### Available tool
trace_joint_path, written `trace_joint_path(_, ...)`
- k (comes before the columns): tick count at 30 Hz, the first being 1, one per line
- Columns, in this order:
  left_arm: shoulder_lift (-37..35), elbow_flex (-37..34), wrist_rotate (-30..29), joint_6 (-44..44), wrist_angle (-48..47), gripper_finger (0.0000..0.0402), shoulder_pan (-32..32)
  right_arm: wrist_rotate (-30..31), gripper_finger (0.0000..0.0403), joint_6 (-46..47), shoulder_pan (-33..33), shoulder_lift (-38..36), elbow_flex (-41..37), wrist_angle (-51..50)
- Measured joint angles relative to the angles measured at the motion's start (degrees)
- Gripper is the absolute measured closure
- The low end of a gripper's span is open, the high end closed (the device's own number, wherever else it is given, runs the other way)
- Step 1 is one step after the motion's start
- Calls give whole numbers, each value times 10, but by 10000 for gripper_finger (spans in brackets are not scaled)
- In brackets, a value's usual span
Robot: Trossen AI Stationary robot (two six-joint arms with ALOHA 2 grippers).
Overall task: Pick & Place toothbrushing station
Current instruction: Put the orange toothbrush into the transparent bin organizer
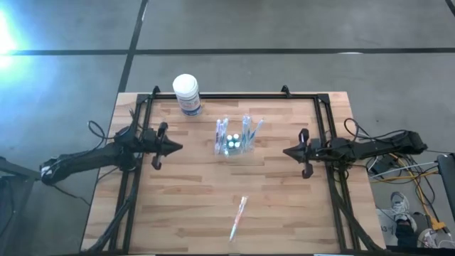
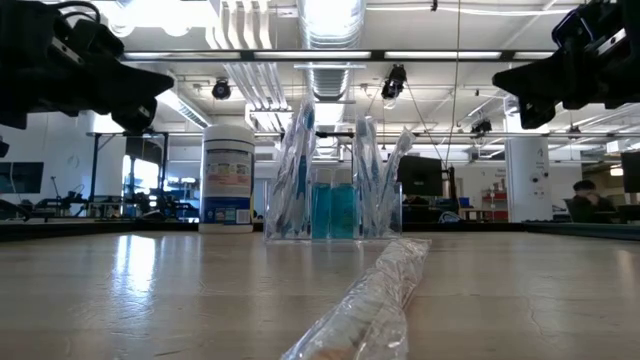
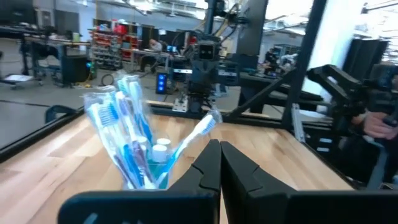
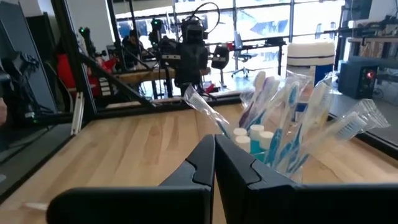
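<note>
The toothbrushing station (image 1: 233,142), a clear plastic holder with several wrapped toothbrushes standing in it, rests by its base on the middle of the wooden table (image 1: 192,206); it also shows in the low view (image 2: 335,195) and both wrist views (image 3: 134,146) (image 4: 286,134). One wrapped toothbrush (image 1: 238,217) lies flat on the table nearer the front edge (image 2: 365,300). My left gripper (image 1: 178,147) hovers shut to the left of the station, pointing level at it. My right gripper (image 1: 286,151) hovers shut to its right, also level. Both touch nothing.
A white cylindrical tub with a blue label (image 1: 186,94) stands at the table's far edge, left of the station. Black frame rails (image 1: 234,94) run along the far and side edges. Cables (image 1: 412,178) lie off the table's right side.
</note>
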Motion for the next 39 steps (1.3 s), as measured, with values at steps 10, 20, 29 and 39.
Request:
trace_joint_path(10,0,0,-26,16,-11,392,-2,15,394,-7,0,14,0,35)
trace_joint_path(20,0,-1,-26,17,-41,390,-2,14,394,-38,0,-11,0,44)
trace_joint_path(29,0,-1,-25,2,-69,390,-2,7,394,-84,0,-68,0,1)
trace_joint_path(39,0,-1,-24,-12,-78,390,-2,-20,394,-88,0,-135,0,-56)
